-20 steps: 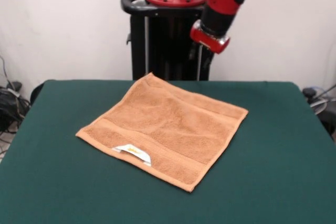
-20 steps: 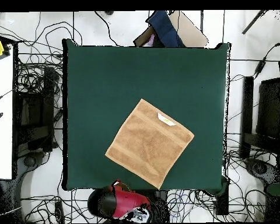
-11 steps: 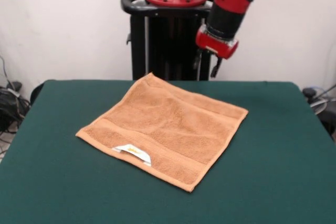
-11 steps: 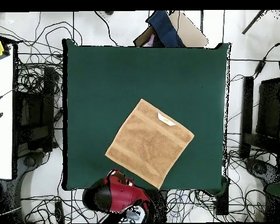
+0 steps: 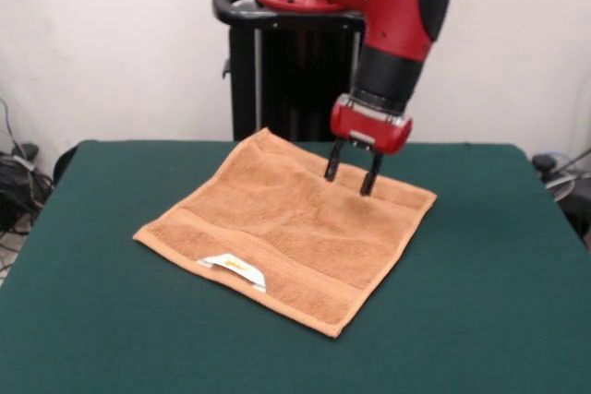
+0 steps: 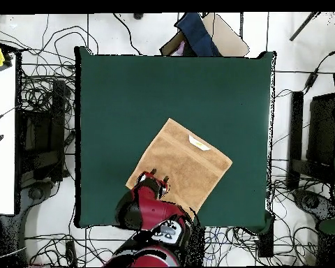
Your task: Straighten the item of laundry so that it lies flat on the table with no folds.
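The item of laundry, an orange-tan towel [image 5: 295, 228] [image 6: 188, 159], lies spread flat on the green table [image 5: 480, 302] [image 6: 142, 98], turned like a diamond. A small white label [image 5: 235, 268] [image 6: 198, 142] shows at its front edge. My gripper [image 5: 352, 173] [image 6: 158, 174] hangs open just above the towel's far right part, near the hemmed edge. Its two dark fingers [image 5: 331, 163] point down with nothing between them. In the overhead view the red arm covers the towel's corner nearest the base.
A black pedestal [image 5: 277, 71] stands behind the table. Cables [image 6: 45, 125] and dark equipment lie on the floor around it. A white bench [image 6: 1, 139] runs along the left, and a dark blue bag [image 6: 195, 35] sits past the far edge.
The arm has swung out from the pedestal and come down over the towel. My gripper now hangs close above the towel's far right part. The towel has not moved.
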Tool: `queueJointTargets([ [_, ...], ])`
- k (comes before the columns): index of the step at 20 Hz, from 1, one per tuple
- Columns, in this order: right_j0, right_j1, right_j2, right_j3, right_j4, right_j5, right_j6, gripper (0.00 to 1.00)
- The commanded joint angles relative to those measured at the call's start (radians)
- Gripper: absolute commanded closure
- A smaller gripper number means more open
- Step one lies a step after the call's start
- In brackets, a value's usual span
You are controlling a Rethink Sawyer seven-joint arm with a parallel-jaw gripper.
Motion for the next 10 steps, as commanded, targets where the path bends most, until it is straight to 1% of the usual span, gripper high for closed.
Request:
queueJointTargets([
  [1, -0.055, 0.118, 0.065, -0.214, -0.016, 0.040, 0.027, 0.00],
  [4, -0.038, 0.194, 0.031, -0.291, -0.022, 0.066, -0.023, 0.00],
  [7, -0.005, 0.276, -0.018, -0.369, 0.002, 0.084, -0.044, 0.00],
  [9, -0.006, 0.340, -0.014, -0.418, 0.023, 0.056, -0.023, 0.00],
  [10, -0.025, 0.363, 0.011, -0.450, 0.020, 0.050, -0.014, 0.00],
])
